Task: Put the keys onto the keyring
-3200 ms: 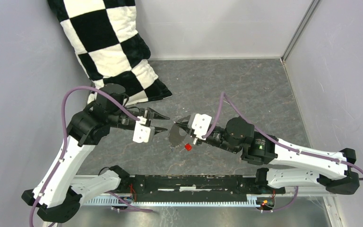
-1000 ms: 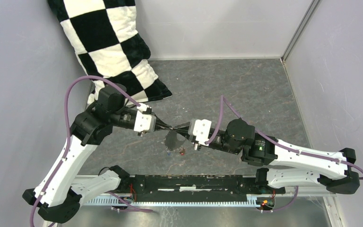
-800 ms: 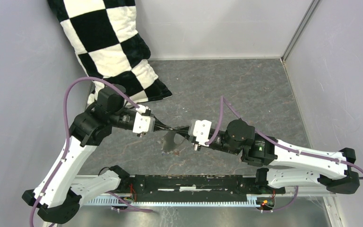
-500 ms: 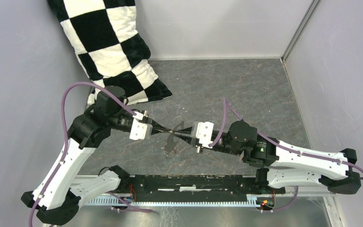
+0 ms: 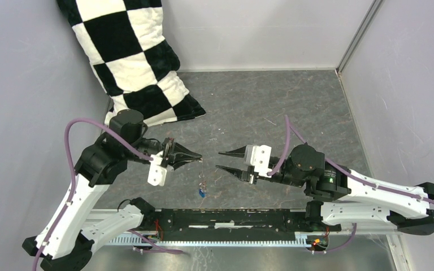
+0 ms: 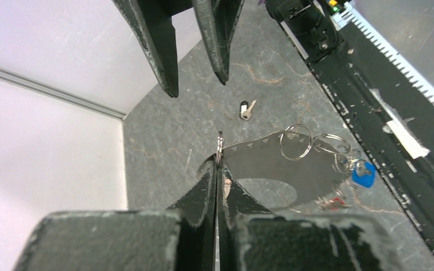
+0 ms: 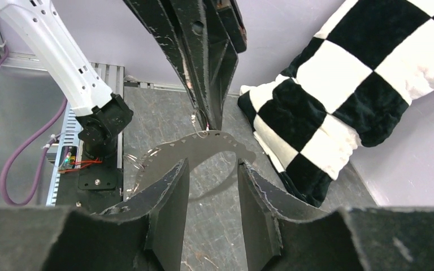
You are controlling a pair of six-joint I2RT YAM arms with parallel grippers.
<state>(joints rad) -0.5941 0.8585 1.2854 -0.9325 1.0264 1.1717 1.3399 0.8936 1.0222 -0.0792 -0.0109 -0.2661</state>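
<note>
My left gripper [image 5: 195, 156] is shut on the top edge of the keyring [image 5: 202, 178], which hangs below it above the floor. In the left wrist view the gripper [image 6: 217, 169] pinches the keyring [image 6: 294, 169], a thin grey crescent with small holes along its rim. Small wire loops on it carry the blue key [image 6: 363, 176] and the red key [image 6: 336, 199]. The blue key [image 5: 202, 193] hangs lowest. The dark key with white [image 6: 244, 110] lies on the floor beyond. My right gripper [image 5: 219, 160] is open and empty, just right of the keyring [image 7: 203, 144].
A black and white chequered pillow [image 5: 130, 56] leans in the back left corner, also in the right wrist view [image 7: 344, 73]. Grey walls close in the floor on three sides. A black rail [image 5: 231, 217] runs along the near edge.
The two grippers were together on the keyring. The right gripper has let go, opened and drawn back to the right. The left has stayed near the middle with the keyring and keys hanging from it.
</note>
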